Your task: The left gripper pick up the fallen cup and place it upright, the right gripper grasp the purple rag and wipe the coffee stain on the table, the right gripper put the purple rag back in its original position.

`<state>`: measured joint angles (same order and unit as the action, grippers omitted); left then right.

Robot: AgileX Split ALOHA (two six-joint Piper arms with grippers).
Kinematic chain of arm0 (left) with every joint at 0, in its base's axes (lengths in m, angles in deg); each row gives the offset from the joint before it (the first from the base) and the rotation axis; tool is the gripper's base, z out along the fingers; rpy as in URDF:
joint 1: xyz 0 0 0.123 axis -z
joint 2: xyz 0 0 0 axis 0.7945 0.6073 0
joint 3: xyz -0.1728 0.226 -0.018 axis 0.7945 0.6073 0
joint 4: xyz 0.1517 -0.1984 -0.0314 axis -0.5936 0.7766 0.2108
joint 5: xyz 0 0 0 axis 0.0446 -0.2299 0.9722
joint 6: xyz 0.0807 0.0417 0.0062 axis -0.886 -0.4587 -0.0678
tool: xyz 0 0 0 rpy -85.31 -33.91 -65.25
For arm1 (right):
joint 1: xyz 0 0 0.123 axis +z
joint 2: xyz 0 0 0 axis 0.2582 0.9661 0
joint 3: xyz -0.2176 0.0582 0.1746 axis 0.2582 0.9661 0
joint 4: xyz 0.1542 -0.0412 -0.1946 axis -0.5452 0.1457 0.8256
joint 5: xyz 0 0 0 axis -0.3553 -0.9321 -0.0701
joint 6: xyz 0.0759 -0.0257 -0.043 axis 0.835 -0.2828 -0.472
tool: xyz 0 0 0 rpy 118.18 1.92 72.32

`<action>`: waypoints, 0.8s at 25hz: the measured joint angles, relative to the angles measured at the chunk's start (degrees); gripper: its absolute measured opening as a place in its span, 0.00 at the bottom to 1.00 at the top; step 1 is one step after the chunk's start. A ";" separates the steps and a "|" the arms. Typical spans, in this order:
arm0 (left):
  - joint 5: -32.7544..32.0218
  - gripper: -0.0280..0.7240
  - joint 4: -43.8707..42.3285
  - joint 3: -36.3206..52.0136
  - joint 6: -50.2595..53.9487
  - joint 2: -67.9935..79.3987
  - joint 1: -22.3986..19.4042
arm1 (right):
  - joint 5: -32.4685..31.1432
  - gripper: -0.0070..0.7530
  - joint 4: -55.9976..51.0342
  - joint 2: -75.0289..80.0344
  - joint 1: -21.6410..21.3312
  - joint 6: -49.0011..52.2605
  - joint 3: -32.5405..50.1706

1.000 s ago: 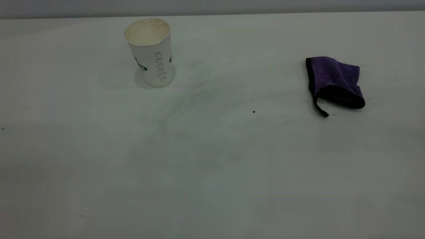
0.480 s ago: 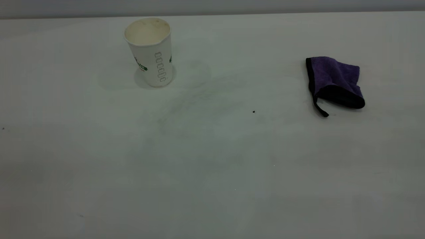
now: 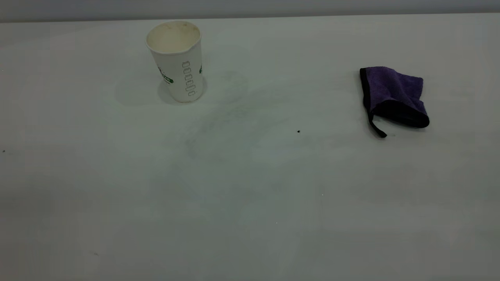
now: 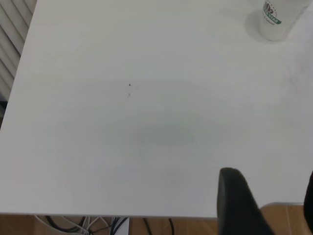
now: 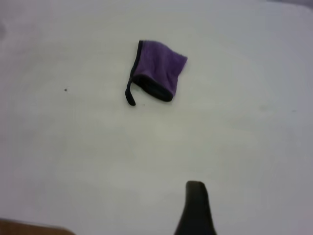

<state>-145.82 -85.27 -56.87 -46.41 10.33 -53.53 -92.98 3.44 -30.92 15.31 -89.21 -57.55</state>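
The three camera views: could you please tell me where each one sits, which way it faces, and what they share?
Exterior view: above the table, looking steeply down on the upright cup and the purple rag; no arm shows.
Left wrist view: on the left arm over the table's edge, facing the cup; a dark finger shows.
Right wrist view: on the right arm, facing the rag; one dark finger shows.
Shared: exterior and left wrist show the cup; exterior and right wrist show the rag.

The cup (image 3: 177,62) carries green print too small to read.
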 joint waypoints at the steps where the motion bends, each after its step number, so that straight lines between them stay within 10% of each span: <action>1: 0.00 0.57 0.00 0.00 0.00 0.00 0.00 | 0.00 0.85 0.00 0.00 0.00 0.00 0.00; 20: 0.00 0.57 0.00 0.00 0.00 0.00 0.00 | 0.00 0.66 0.00 0.00 0.00 0.00 0.00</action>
<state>-145.82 -85.27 -56.87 -46.41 10.33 -53.53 -92.98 3.44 -30.92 15.31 -89.21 -57.55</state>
